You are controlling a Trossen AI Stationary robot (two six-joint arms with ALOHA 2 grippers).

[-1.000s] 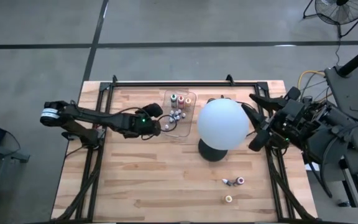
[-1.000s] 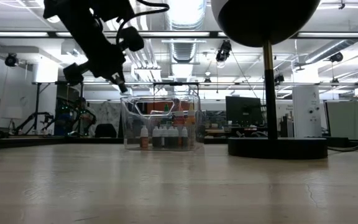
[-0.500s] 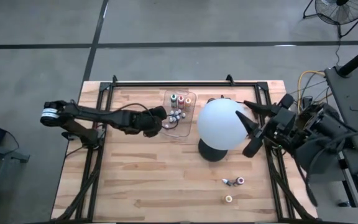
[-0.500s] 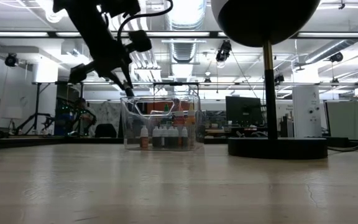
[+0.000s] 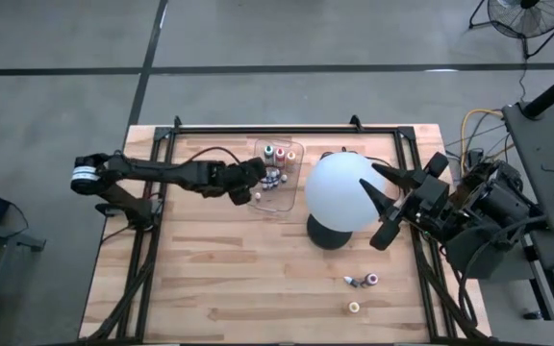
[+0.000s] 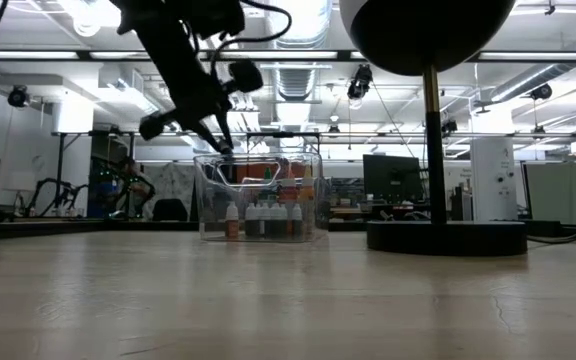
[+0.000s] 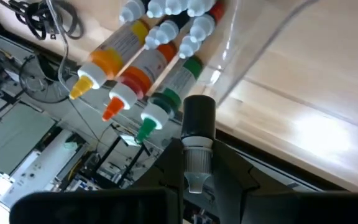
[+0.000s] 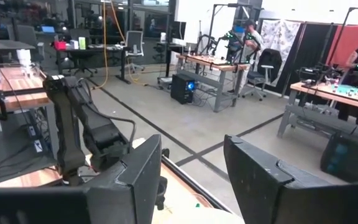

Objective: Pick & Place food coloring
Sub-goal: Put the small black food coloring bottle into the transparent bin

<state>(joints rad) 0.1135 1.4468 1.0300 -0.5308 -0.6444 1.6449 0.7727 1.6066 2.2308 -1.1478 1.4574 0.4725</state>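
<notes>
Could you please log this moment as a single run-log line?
left gripper: shut on pale-capped bottle, over clear tray | right gripper: empty, beside globe lamp

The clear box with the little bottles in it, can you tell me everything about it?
The clear box looks like see-through plastic, with straight walls and an open top. It stands upright near the table's far edge, left of the white globe lamp. Small bottles stand inside mostly in a cluster. The left gripper hangs over its left rim, jaws shut on a pale-capped bottle.
</notes>
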